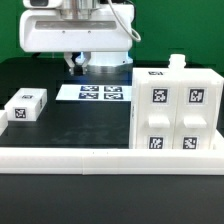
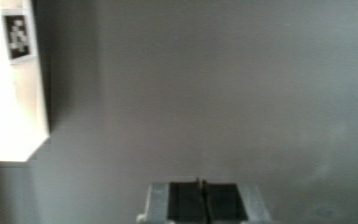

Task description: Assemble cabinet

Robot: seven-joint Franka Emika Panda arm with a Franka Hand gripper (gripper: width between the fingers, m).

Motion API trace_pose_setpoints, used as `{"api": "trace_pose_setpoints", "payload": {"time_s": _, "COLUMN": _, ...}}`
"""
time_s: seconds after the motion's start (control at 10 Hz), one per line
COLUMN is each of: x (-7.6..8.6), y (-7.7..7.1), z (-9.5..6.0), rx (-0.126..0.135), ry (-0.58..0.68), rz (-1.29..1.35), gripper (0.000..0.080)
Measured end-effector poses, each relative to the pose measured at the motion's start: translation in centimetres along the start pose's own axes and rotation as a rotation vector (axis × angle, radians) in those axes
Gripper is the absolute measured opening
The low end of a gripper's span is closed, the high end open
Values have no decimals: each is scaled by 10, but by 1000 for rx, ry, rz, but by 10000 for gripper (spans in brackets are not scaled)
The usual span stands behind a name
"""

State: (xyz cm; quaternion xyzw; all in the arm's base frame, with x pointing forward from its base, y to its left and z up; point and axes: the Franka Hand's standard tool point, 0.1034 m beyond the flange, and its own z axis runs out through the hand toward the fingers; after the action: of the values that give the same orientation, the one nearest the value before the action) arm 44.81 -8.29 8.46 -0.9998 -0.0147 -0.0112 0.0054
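Note:
The cabinet [image 1: 178, 112] is a large white boxy body with tagged square panels. It stands at the exterior view's right, with a small knob on its top. My gripper [image 1: 79, 64] hangs above the open part of the dark table and well apart from the cabinet. In the wrist view the gripper [image 2: 199, 200] has its fingers pressed together with nothing between them. A white tagged part [image 2: 11, 85] shows at the edge of the wrist view; I cannot tell which part it is.
A small white tagged block [image 1: 27, 105] lies at the exterior view's left. The marker board [image 1: 96, 93] lies flat near the back middle. A long low white rail [image 1: 100, 158] runs along the front. The robot's white base [image 1: 75, 28] stands behind.

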Motion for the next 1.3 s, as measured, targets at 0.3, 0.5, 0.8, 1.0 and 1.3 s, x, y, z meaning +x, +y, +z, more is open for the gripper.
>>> {"api": "trace_pose_setpoints", "payload": {"time_s": 0.3, "x": -5, "y": 23, "z": 0, "rx": -7, "ry": -1, "rz": 6, "gripper": 2}}
{"api": "trace_pose_setpoints", "payload": {"time_s": 0.5, "x": -18, "y": 62, "z": 3, "rx": -13, "ry": -6, "rz": -29, "gripper": 2}}
{"api": "trace_pose_setpoints", "payload": {"time_s": 0.8, "x": -31, "y": 95, "z": 10, "rx": -19, "ry": -11, "rz": -16, "gripper": 2}}
{"api": "trace_pose_setpoints", "payload": {"time_s": 1.0, "x": -30, "y": 94, "z": 10, "rx": -18, "ry": -12, "rz": -19, "gripper": 2}}
{"api": "trace_pose_setpoints", "payload": {"time_s": 1.3, "x": -31, "y": 94, "z": 10, "rx": -18, "ry": -12, "rz": -19, "gripper": 2}}
